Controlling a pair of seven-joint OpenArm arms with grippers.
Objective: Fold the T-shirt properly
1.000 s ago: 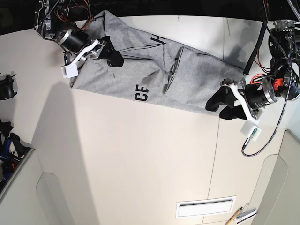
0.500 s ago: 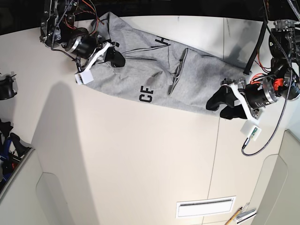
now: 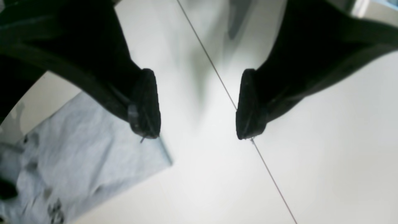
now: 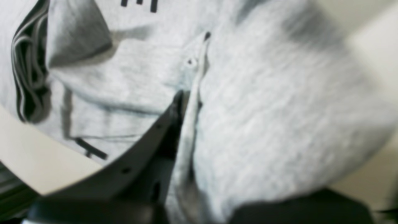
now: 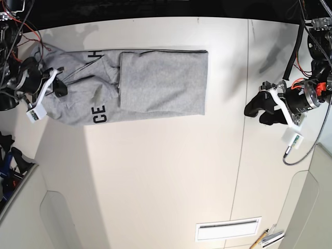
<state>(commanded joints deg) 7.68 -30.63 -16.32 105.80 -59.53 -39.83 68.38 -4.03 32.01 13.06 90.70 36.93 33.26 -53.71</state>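
The heather-grey T-shirt (image 5: 161, 83) lies partly folded on the worktop (image 5: 155, 176), stretching in the base view from about ten o'clock to just above the centre. Its end towards two o'clock is a fairly flat, squared panel; the end towards nine o'clock is bunched and creased, with black block letters (image 5: 98, 114) showing between them on the near edge.

At ten o'clock the right gripper (image 5: 58, 96) has its jaws closed on the bunched cloth, a thick fold of which rises close to the right wrist camera. Out at two o'clock, well apart from the shirt, the left gripper (image 5: 262, 111) has its jaws parted, with nothing between them.

The step in hand looks like drawing or setting the bunched end before folding it inwards. The main risk is that the right jaws hold a gathered clump rather than a clean edge: a pull would then fan creases through the lettered part and skew the neat panel. With the left jaws holding nothing, nothing pins the far end, so the whole shirt could slide towards nine o'clock. The loose layers beside the grip could also tuck under and leave a lump once folded over. Letting go high might drop the cloth crumpled.
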